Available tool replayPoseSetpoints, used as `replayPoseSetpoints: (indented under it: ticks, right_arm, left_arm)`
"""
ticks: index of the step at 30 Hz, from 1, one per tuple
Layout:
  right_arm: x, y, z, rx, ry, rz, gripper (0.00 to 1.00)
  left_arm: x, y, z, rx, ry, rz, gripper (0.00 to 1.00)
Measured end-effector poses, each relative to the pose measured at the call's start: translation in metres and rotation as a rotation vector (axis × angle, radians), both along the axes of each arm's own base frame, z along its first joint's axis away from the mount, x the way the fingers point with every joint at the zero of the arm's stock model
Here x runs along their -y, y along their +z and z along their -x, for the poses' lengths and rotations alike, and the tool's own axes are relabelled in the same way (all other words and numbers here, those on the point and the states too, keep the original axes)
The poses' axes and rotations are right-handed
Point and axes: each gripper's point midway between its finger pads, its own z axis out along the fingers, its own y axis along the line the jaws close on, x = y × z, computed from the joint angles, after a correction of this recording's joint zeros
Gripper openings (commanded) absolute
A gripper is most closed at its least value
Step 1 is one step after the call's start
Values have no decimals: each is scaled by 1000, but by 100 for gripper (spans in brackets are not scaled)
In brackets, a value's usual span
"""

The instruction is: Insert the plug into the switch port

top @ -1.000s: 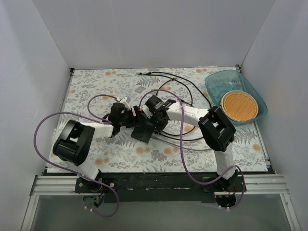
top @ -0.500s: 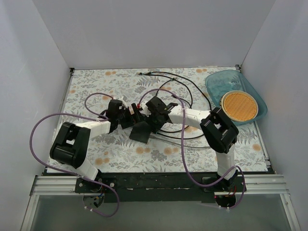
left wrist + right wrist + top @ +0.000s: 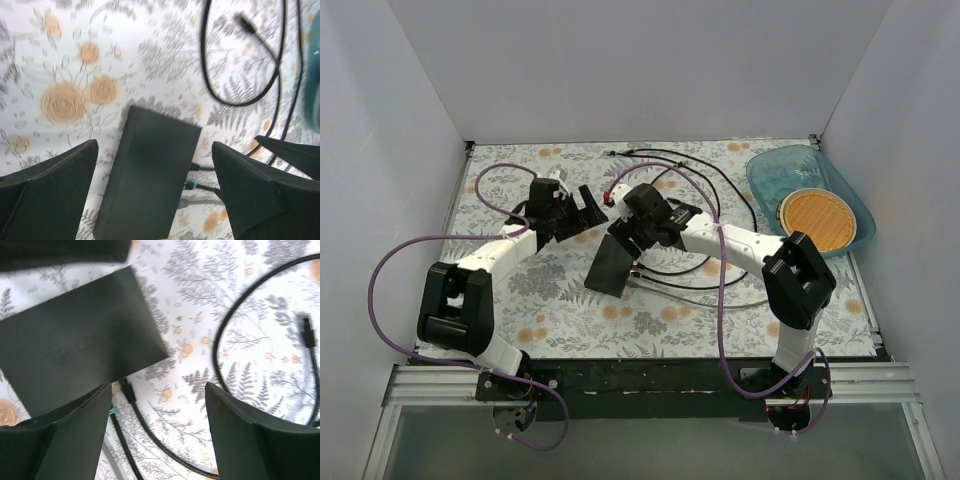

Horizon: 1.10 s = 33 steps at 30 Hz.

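on the floral table [image 3: 540, 310] mid-frame, left gripper [image 3: 154, 144] and right gripper [image 3: 157, 385] hang wide apart, empty, over the switch [image 3: 80, 340]; a plug [image 3: 127, 390] at its edge looks seated, so next comes a clean retreat.

Small flat black switch [image 3: 610, 265], plain matte top, lying flat on the floral mat [image 3: 545, 312], skewed diagonally. Black plug [image 3: 126, 388] sitting tight against one long edge, looks pushed into a socket there, thin black cable [image 3: 150, 430] trailing off across the mat. Can't make out the sockets themselves.
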Motion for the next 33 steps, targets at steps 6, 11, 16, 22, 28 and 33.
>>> replayPoseSetpoints:
  ticks: [6, 11, 16, 22, 28, 33]
  right_arm:
    - [19, 36, -50, 30, -140, -83, 89]
    - [33, 65, -114, 56, -274, -175, 90]
    - [23, 45, -165, 27, -347, -179, 88]
    - [19, -9, -187, -75, -423, -150, 84]
    - [55, -16, -208, -149, -553, -225, 82]
    - [81, -9, -238, -150, -640, -306, 82]
  left_arm:
    - [-3, 66, -40, 141, 30, 10, 98]
    - [-2, 100, -54, 201, 41, 27, 98]
    - [-1, 102, -54, 184, 59, 49, 98]
    - [-3, 71, -39, 111, 65, 39, 98]
    - [-4, 53, -29, 65, 59, 37, 98]
    - [0, 53, -27, 77, 41, 55, 98]
